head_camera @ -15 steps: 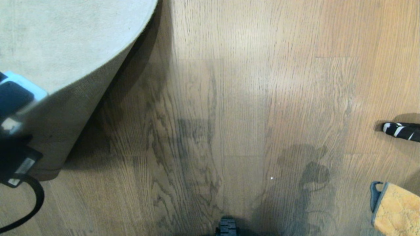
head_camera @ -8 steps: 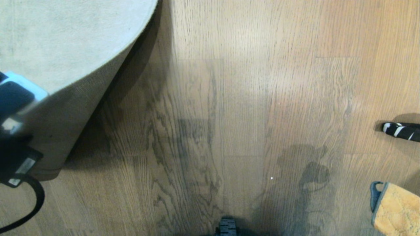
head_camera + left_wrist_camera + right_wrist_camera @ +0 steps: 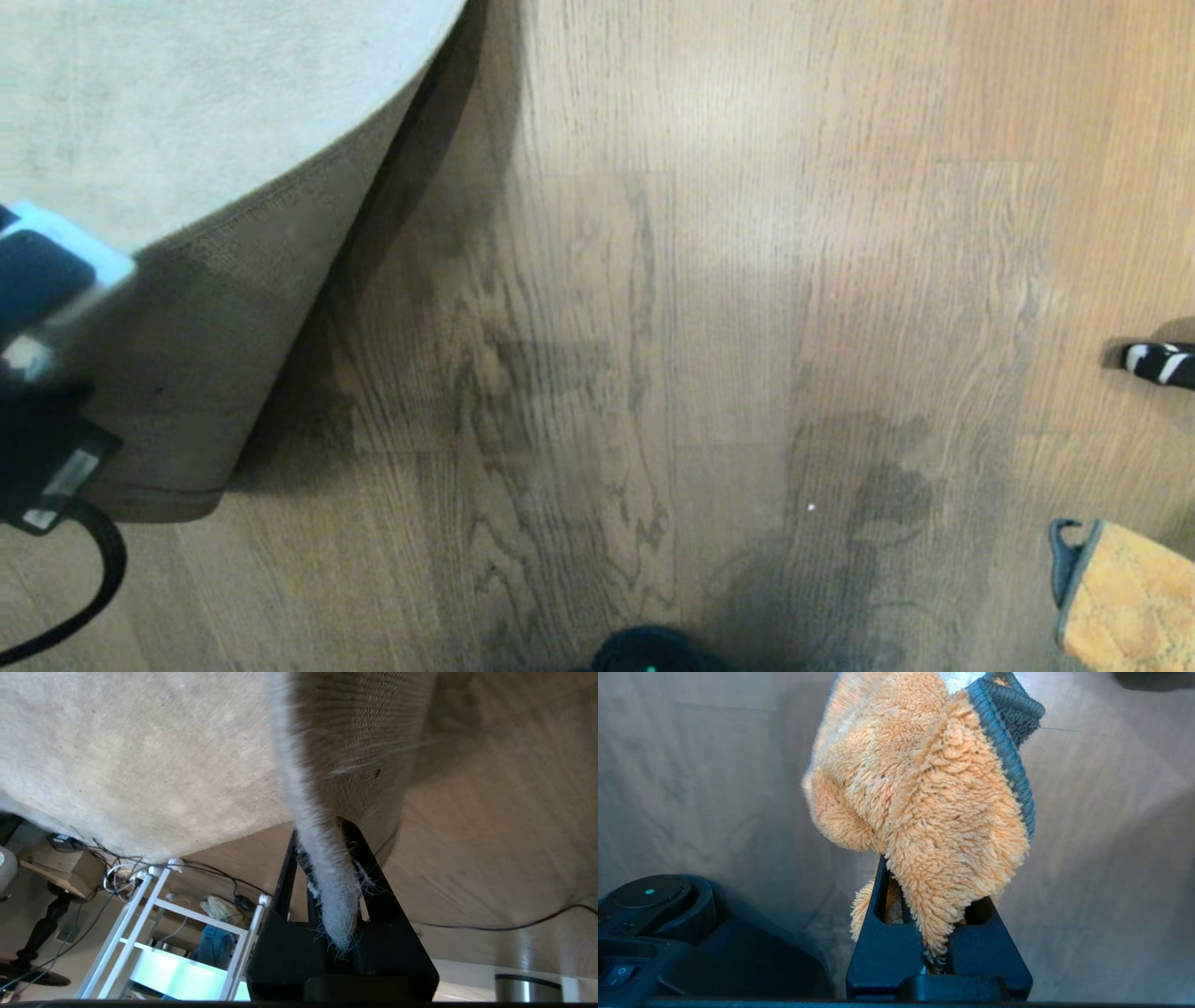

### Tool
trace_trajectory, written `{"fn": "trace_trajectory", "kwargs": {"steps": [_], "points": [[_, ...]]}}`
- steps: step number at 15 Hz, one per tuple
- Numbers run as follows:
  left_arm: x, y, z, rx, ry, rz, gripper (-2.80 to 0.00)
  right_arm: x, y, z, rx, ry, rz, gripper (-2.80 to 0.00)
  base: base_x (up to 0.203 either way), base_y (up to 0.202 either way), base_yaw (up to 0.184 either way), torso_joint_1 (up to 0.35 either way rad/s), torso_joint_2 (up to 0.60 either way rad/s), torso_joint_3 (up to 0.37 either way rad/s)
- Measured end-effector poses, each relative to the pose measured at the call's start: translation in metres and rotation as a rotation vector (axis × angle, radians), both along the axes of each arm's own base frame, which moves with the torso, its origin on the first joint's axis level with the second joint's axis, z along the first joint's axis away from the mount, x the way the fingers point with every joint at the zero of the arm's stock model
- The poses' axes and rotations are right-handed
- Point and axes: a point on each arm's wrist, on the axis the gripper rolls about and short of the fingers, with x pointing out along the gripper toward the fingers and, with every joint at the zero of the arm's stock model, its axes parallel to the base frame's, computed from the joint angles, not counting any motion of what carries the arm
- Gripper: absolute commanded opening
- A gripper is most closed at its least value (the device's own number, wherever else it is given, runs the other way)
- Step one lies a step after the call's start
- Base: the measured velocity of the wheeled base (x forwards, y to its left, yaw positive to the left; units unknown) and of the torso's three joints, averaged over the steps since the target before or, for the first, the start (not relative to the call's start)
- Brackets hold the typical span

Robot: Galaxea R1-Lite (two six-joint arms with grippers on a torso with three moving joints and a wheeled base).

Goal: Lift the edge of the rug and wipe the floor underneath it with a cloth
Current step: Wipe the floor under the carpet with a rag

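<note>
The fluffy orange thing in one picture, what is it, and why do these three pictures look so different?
They all come from one robot with two arms. The big picture is from a camera on its head, looking down at the wooden floor. The other two come from cameras on its wrists, just behind its fingers.

The fluffy orange thing is a cloth. The right gripper pinches it shut, ready for wiping; it peeks into the head picture too, low on the right.

The left gripper is shut on the rug edge, holding it off the floor so you see its woven brown underside. A black-and-white striped thing pokes in at the right; I cannot tell what it is.
</note>
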Motion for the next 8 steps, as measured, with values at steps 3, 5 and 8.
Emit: {"fn": "trace_trajectory", "kwargs": {"steps": [3, 5, 8], "points": [[0.0, 0.0, -0.0001, 0.0, 0.0, 0.0, -2.8, 0.0, 0.0, 0.0001, 0.0, -0.001, 0.0, -2.8, 0.0, 0.192, -0.003, 0.002, 0.0, 0.001], [0.0, 0.0, -0.0007, 0.0, 0.002, 0.0, -2.8, 0.0, 0.0, 0.0001, 0.0, -0.001, 0.0, -2.8, 0.0, 0.192, -0.001, 0.003, 0.0, 0.001], [0.0, 0.0, -0.0009, 0.001, 0.002, 0.0, -2.8, 0.0, 0.0, 0.0001, 0.0, -0.001, 0.0, -2.8, 0.0, 0.19, -0.005, -0.001, 0.0, 0.005]]}}
